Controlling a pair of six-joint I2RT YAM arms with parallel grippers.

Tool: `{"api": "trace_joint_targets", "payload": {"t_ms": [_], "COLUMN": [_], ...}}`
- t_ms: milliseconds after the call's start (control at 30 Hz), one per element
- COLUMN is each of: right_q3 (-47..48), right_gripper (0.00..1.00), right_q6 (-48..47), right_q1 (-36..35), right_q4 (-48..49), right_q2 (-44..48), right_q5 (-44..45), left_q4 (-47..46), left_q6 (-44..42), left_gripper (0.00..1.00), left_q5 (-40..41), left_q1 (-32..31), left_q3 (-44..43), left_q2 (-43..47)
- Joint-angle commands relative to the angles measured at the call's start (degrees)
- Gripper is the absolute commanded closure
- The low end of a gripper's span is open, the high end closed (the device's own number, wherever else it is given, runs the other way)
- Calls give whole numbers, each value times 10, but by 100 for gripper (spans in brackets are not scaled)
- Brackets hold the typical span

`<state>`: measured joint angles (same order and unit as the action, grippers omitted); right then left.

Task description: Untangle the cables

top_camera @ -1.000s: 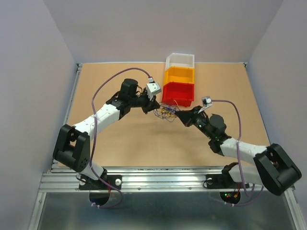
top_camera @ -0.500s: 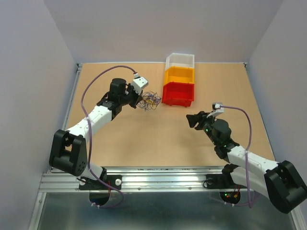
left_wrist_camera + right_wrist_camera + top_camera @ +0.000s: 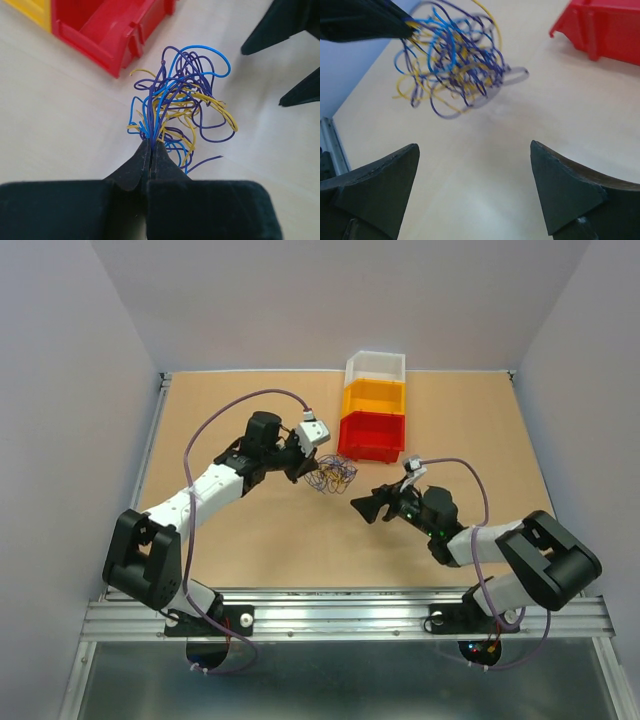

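The cables are one loose tangle of thin blue, purple and yellow wires, hanging just in front of the red bin. My left gripper is shut on a bunch of these cables at the tangle's near side and holds them above the table. In the top view the left gripper sits left of the tangle. My right gripper stands wide open to the tangle's lower right, apart from it. The right wrist view shows the cables ahead of the right gripper, with nothing between its fingers.
A stack of three bins stands at the back: red bin, yellow bin, white bin. The red bin lies close behind the tangle. The wooden table ends at metal rails on the left and near sides.
The right gripper let go of the tangle, pulled back while opening wide, then came forward again towards it. The left gripper carried the tangle left, then back to the right, still shut on it.
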<state>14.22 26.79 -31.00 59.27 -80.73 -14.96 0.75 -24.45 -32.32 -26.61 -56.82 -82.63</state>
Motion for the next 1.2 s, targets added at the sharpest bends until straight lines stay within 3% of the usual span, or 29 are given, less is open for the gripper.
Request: {"api": "trace_joint_targets", "payload": {"t_ms": [0,233,400,500,600,667,900,967,1067,1100,1133,1167], "right_q3": [53,120,141,140,140,140,122,108,81,75,67,64], "right_gripper": [3,4,11,23,54,65,90,99,99,99,99,99], "right_q6": [6,1,1,-5,-10,-12,-12,-15,-18,-21,-23,-24], "right_q1": [-37,-78,-85,-89,-91,-92,-92,-92,-92,-92,-92,-92], "right_q4": [109,106,89,67,44,36,-14,-20,-34,-47,-65,-65], "right_q2": [-21,-89,-130,-124,-122,-123,-88,-54,-15,11,39,39], "right_q5": [6,68,118,147,211,231,313,331,342,342,339,338], "left_q4": [9,29,29,16,17,21,17,-3,-48,-61,-88,-102], "left_q6": [-20,-32,-31,-24,-24,-27,-25,-17,2,9,22,32], "left_gripper": [96,96,96,95,95,95,92,87,76,70,58,52], "left_q5": [-13,-16,-16,-11,-21,-27,-3,23,104,163,230,231], "left_q1": [-26,-55,-56,-56,-55,-56,-55,-55,-54,-53,-53,-53], "left_q3": [-13,-19,-10,0,4,5,13,20,39,50,61,61], "left_q2": [8,-3,25,47,60,65,94,102,123,132,142,142]}}
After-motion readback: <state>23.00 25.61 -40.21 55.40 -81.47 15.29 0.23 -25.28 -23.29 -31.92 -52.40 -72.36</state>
